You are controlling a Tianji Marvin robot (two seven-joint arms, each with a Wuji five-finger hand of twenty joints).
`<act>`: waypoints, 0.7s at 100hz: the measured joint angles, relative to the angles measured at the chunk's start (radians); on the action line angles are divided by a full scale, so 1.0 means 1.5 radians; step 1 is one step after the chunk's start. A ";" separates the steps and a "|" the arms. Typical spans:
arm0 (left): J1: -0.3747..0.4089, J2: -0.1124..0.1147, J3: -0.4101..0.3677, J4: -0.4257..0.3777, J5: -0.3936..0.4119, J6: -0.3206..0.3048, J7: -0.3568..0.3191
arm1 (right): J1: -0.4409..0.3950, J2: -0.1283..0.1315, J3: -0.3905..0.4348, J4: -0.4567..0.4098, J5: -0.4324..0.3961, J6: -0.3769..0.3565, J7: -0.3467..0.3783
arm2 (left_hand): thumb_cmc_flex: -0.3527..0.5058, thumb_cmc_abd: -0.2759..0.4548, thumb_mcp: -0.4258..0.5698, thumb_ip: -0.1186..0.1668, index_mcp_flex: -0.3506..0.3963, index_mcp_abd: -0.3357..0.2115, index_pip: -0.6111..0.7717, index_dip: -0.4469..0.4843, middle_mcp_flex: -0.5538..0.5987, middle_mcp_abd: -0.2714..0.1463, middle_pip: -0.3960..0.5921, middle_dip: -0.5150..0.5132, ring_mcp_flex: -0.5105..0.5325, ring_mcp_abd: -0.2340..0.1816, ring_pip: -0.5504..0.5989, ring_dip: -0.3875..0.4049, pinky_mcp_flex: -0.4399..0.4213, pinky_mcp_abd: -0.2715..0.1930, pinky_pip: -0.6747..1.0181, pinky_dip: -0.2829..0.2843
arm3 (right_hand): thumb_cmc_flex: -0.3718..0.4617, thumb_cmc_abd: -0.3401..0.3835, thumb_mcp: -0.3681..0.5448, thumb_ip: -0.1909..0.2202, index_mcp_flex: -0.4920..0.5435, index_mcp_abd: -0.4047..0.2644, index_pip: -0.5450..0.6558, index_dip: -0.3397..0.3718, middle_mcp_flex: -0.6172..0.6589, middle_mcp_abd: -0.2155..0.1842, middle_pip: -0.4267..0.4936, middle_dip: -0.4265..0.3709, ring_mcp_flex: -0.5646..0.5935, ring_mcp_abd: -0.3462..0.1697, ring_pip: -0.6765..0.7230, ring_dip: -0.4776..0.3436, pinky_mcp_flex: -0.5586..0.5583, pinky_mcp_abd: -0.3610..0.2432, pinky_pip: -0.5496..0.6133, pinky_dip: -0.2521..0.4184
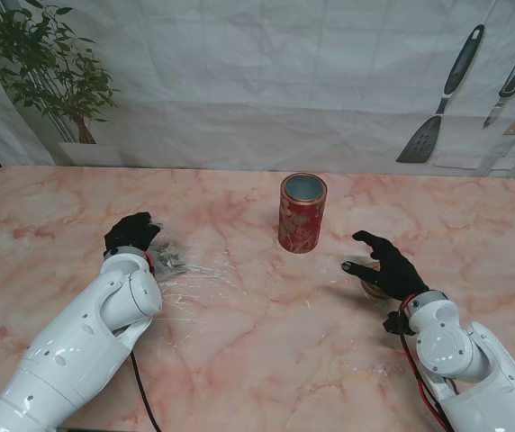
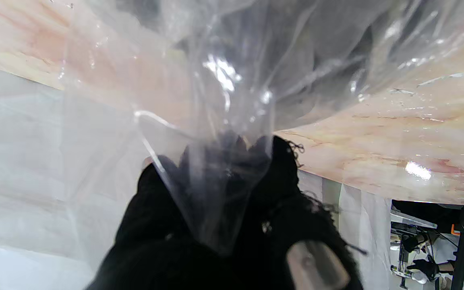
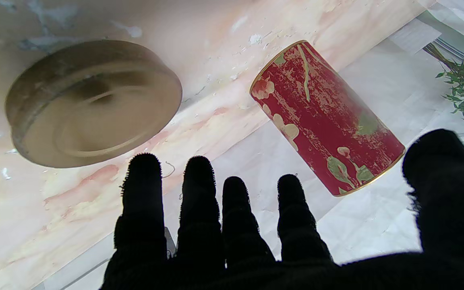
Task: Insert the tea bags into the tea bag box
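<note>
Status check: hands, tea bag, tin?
Left hand shut on clear bag. Right hand open over loose lid. Red tin upright, open, path clear.

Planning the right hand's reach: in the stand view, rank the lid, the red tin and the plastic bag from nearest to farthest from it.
1. Lid, under the right hand.
2. Red tin, mid-table, to its left and farther from me.
3. Plastic bag, far left, in the left hand.

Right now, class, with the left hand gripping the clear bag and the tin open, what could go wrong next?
1. The clear plastic bag is thin and bunched in the left hand; it might slip or tear.
2. The red tin stands tall and narrow, so a push could tip it.
3. The lid lies under the open right hand, which may bump it.
</note>
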 measured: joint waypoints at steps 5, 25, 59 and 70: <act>0.000 -0.003 0.000 0.004 0.002 -0.004 0.005 | 0.000 0.000 0.000 0.000 0.000 0.000 0.001 | -0.011 0.001 -0.003 0.000 0.019 -0.003 0.015 0.029 0.023 -0.001 0.014 0.000 0.004 -0.001 0.000 -0.019 0.004 0.000 0.000 0.016 | 0.000 0.007 0.000 0.000 0.000 0.000 0.001 0.000 0.000 0.000 0.000 0.000 0.000 0.000 0.000 0.000 0.000 0.000 0.000 0.000; 0.002 -0.004 -0.001 0.008 0.011 -0.028 0.008 | 0.000 0.001 -0.001 -0.001 0.001 -0.001 0.004 | -0.025 0.008 -0.004 0.000 0.084 -0.019 0.067 0.068 0.084 -0.006 0.058 0.000 0.018 -0.001 0.000 -0.070 0.017 0.000 0.000 0.097 | 0.000 0.007 0.000 0.000 0.000 0.000 0.002 -0.001 0.000 0.000 0.002 0.000 0.000 0.000 0.000 0.000 0.000 0.000 0.000 0.000; 0.006 0.004 -0.006 -0.004 -0.005 -0.053 -0.042 | 0.001 0.001 -0.002 -0.001 0.005 -0.002 0.008 | -0.025 0.007 -0.005 -0.001 0.117 -0.024 0.098 0.094 0.117 -0.006 0.084 -0.013 0.023 -0.001 0.000 -0.095 0.022 0.000 0.000 0.141 | 0.009 0.007 -0.001 0.000 0.000 0.000 0.007 -0.001 0.000 0.000 0.007 0.000 0.000 0.000 0.000 0.000 0.000 -0.001 0.000 0.001; 0.014 0.001 -0.019 -0.014 -0.073 -0.063 -0.027 | 0.001 0.002 -0.003 0.001 0.007 -0.006 0.009 | -0.025 0.007 -0.005 -0.001 0.120 -0.024 0.099 0.094 0.121 -0.006 0.084 -0.013 0.023 -0.001 0.000 -0.102 0.022 0.000 0.000 0.141 | 0.009 0.007 -0.008 0.000 0.000 0.000 0.014 -0.001 0.000 0.000 0.012 0.000 0.000 0.000 0.000 0.000 0.000 -0.001 0.000 0.001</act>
